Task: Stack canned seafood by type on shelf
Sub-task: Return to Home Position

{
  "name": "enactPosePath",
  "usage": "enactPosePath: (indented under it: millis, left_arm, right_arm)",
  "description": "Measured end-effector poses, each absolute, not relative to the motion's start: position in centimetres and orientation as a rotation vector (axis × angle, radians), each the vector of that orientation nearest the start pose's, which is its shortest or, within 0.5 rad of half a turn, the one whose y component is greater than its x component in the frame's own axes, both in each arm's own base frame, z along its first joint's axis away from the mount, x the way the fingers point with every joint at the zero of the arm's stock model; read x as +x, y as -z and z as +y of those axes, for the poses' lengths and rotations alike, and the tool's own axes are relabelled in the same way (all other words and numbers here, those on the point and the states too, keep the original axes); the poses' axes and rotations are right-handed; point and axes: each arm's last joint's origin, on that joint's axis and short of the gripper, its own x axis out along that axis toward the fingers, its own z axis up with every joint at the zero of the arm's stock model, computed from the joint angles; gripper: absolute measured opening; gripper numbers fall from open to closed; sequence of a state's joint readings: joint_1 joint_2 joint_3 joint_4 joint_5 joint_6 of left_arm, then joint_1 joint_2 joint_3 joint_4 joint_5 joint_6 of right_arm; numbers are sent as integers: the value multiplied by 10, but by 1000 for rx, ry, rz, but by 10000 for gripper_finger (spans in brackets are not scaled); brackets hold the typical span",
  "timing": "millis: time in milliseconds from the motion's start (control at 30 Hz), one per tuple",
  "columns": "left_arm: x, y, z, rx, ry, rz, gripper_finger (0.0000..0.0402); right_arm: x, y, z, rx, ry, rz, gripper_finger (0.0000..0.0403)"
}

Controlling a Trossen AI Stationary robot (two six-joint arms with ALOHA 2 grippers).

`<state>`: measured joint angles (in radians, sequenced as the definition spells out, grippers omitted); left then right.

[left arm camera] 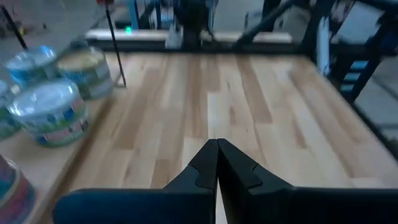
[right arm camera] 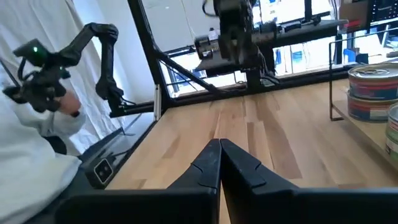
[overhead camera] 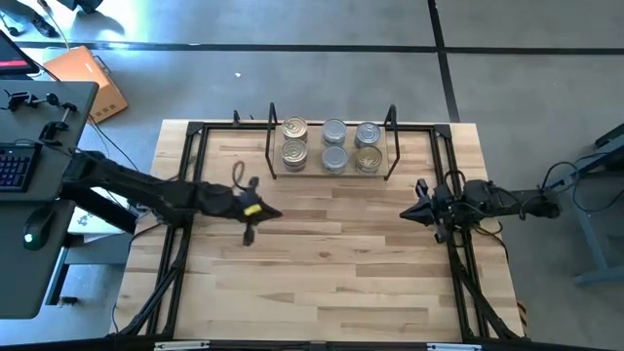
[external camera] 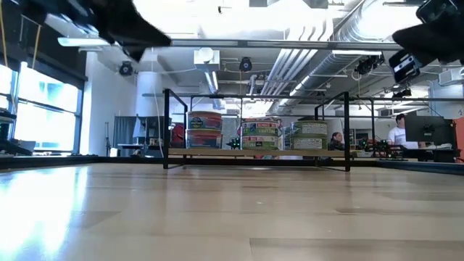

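Note:
Several round seafood tins (overhead camera: 332,145) stand in stacks on the low wooden shelf (overhead camera: 331,172) with black wire uprights at the table's far side; in the low view the stacks (external camera: 259,135) rest on its board (external camera: 254,153). My left gripper (overhead camera: 274,214) hangs shut above the table's left-middle, holding nothing. My right gripper (overhead camera: 406,215) hangs shut over the right-middle, pointing left, holding nothing. The left wrist view shows my shut left gripper (left arm camera: 217,149) with tins (left arm camera: 53,112) off to one side; the right wrist view shows my shut right gripper (right arm camera: 220,148) with stacked tins (right arm camera: 373,93) beside it.
A black tube frame (overhead camera: 195,132) runs around the tabletop's edges. Bare wood (overhead camera: 331,263) lies between the arms and toward the near edge. A person in a light sleeve (right arm camera: 37,149) is beyond the table's near side, and a desk and keyboard (overhead camera: 15,166) are beyond its left side.

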<state>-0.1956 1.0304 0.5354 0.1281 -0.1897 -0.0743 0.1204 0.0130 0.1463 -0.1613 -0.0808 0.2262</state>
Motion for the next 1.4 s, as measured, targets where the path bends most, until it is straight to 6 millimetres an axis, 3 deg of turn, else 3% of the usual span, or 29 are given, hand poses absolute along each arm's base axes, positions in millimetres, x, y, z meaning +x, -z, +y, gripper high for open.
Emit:
enactPosePath:
  millis: [133,333,700,867,1067,1300,1400]
  left_arm:
    - [186,-236,-30,-27,-8,255,0]
    - [140,-216,-17,-120,-34,130,0]
    - [80,-211,4,-127,-99,12,0]
    - [83,-209,7,-119,-84,22,0]
    - [88,-188,15,-128,-142,27,0]
    - [95,-171,19,-139,-42,-52,0]
    - [95,-171,20,-113,-16,-50,0]
  right_arm:
    - [86,-196,13,200,-197,44,0]
    - [86,-198,13,176,-197,25,0]
    - [85,-197,13,174,-199,39,0]
    - [85,-193,12,161,-192,75,0]
    - [85,-194,12,155,-177,67,0]
    - [86,-193,12,144,-174,60,0]
    - [93,-180,13,131,-195,-2,0]
